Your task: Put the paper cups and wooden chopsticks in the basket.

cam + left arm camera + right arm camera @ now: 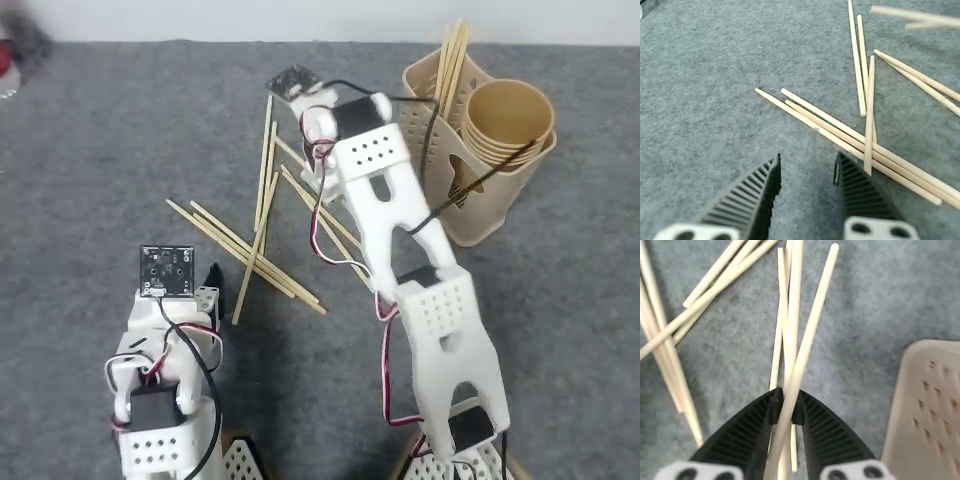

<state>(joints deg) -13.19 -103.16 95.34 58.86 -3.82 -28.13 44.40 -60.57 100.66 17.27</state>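
Several wooden chopsticks [250,262] lie scattered on the grey carpet. A beige basket [480,215] at the far right holds stacked paper cups [508,118] and a few upright chopsticks [450,60]. My right gripper [787,402] is shut on two chopsticks [807,340], just above other loose sticks [705,295], with the basket's wall [925,410] close beside it. My left gripper [807,167] stands open over bare carpet, a short way in front of a bundle of chopsticks [840,132], holding nothing.
The right arm [375,170] stretches across the middle of the table toward the basket. The left arm [165,330] sits at the near left. A blurred red and white object [6,62] lies at the far left edge.
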